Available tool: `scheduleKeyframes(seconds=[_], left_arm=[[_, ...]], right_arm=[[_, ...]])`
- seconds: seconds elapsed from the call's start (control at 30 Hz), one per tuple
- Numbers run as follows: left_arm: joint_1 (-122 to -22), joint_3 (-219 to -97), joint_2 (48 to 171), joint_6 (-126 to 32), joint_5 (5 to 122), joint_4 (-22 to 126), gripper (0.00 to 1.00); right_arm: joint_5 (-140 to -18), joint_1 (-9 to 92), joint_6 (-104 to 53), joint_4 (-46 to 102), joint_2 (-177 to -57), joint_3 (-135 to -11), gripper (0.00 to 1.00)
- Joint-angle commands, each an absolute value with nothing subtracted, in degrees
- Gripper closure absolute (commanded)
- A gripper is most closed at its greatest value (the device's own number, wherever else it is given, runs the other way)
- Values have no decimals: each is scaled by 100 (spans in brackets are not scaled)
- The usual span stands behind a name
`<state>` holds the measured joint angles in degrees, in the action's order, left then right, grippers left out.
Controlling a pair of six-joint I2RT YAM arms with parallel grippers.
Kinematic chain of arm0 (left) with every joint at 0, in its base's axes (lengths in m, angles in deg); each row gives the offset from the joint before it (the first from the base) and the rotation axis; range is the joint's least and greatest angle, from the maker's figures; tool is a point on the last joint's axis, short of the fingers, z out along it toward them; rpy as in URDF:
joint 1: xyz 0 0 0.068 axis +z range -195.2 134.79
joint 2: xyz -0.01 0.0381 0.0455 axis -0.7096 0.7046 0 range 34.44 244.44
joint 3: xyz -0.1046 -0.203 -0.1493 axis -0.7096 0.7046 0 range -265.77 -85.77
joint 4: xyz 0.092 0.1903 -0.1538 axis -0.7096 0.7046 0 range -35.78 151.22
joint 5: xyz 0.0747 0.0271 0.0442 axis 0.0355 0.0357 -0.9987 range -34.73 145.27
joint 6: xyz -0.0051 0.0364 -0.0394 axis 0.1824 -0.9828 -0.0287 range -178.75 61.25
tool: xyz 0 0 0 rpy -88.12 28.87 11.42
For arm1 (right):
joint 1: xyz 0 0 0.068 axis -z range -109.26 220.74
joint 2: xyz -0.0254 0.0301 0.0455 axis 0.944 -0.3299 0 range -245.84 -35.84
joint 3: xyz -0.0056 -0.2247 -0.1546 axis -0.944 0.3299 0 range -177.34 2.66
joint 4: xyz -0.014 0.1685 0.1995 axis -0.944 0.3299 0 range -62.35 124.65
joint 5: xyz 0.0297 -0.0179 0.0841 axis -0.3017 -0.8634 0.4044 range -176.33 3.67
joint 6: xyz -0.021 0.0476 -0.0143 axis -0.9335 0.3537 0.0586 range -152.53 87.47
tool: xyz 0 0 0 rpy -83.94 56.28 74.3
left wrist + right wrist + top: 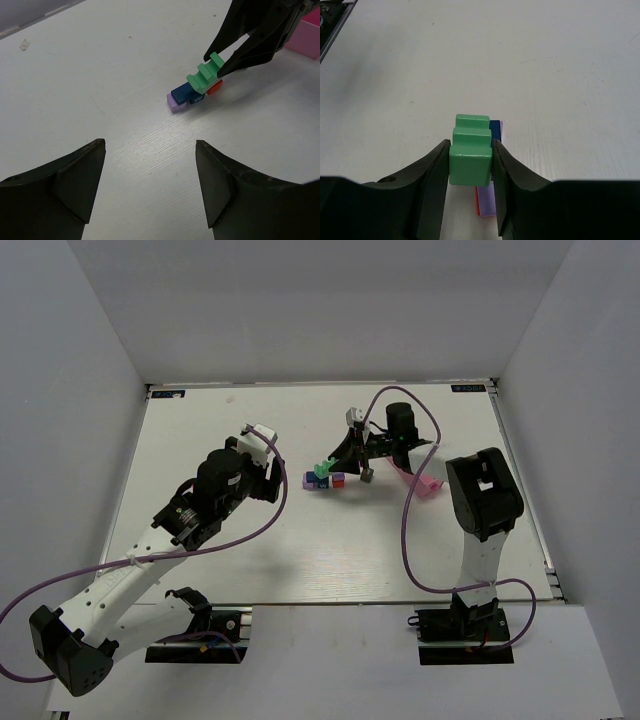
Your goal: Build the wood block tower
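Walls (pixel 80 340) of pale grey box in the white table (pixel 300 550) from above. The wood block tower (pixel 322 478) lies just right of centre, with a pink tray (pixel 425 483) further right.

Left wrist: the left gripper (pixel 150 145) is spread wide and empty over pale woodgrain.

Right wrist: the right gripper (pixel 470 167) pinches a green block (pixel 469 155) at bottom centre.

Overhead camera looks down; both close wrist cameras share the green block (pixel 204 77).

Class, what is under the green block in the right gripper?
Under the green block sit a blue block and a red one, both partly covered. Whether it touches them cannot be seen.
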<state>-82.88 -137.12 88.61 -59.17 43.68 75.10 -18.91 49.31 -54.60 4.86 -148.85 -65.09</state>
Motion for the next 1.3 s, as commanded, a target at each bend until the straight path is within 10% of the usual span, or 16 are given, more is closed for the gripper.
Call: scheduleKeyframes(seconds=[0.0, 0.67, 1.27], left_arm=[[-8265, -13692, 8831, -5945, 4297, 7417, 18], [-8212, -13692, 8884, -5945, 4297, 7417, 18], [-8212, -13692, 8831, -5945, 4735, 7356, 18]], right_arm=[[-1918, 4956, -5582, 541, -14948, -6800, 100], [-1768, 4929, -6372, 1428, -14993, -7135, 100], [-2436, 4736, -8166, 4004, -12445, -5219, 100]])
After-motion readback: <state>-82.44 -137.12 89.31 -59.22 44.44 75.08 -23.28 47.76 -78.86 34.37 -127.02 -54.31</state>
